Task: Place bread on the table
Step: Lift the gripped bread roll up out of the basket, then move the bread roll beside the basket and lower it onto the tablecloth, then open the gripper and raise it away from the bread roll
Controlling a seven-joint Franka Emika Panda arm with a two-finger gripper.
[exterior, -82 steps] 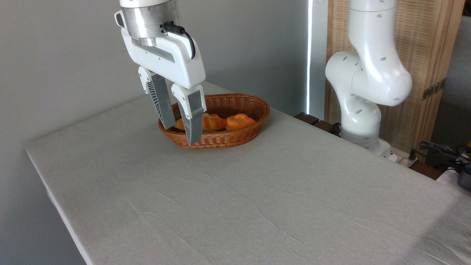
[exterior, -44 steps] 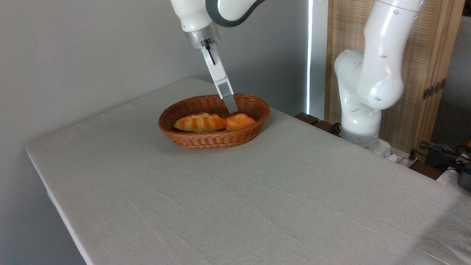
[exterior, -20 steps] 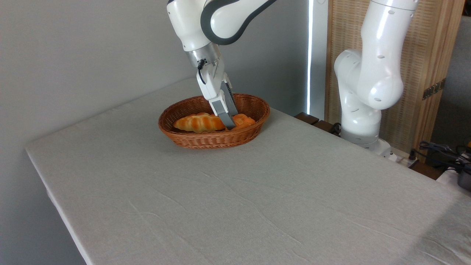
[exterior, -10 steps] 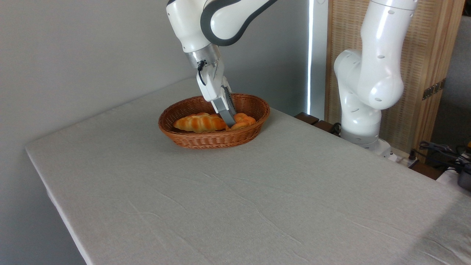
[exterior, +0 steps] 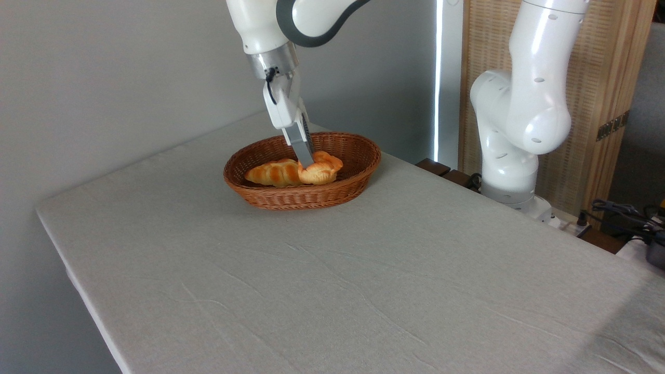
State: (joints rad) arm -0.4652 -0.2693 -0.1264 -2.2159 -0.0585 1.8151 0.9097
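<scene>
One twisted loaf (exterior: pixel 270 173) is lying in the left half of the single wicker basket (exterior: pixel 358 156). The gripper (exterior: pixel 305 162) is clamping one bread (exterior: pixel 322 169), tilted, just right of the loaf, over the basket. The table (exterior: pixel 363 280) is lying open in front of the basket.

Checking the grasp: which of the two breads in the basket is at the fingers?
The small round bun, right of the longer twisted loaf, which lies untouched.

A robot lab: arm base (exterior: pixel 511 156) bolted beside cloth-covered table (exterior: pixel 363 270).
</scene>
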